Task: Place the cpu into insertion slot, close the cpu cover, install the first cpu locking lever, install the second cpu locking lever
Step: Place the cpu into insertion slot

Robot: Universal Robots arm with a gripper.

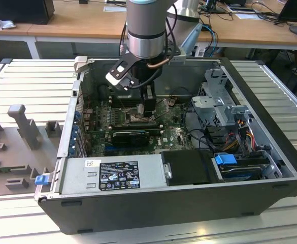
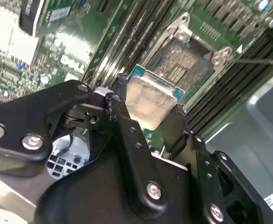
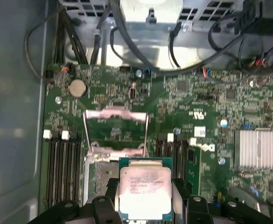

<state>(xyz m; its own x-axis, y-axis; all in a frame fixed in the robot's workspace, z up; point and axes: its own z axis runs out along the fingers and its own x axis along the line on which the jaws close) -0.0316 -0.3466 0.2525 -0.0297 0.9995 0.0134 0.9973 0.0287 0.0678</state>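
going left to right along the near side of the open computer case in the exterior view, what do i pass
blue plastic latch at the case corner → silver power supply box with a black label → black rectangular cover → blue plastic tab

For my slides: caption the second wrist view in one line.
Fingers grip the cpu close beside the empty insertion slot on the green motherboard.

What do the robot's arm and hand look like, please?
The arm is a silver-grey cylinder with pale blue trim, and a curved brownish cable runs at its wrist. The hand is matte black, built of angular linked plates joined by silver screws.
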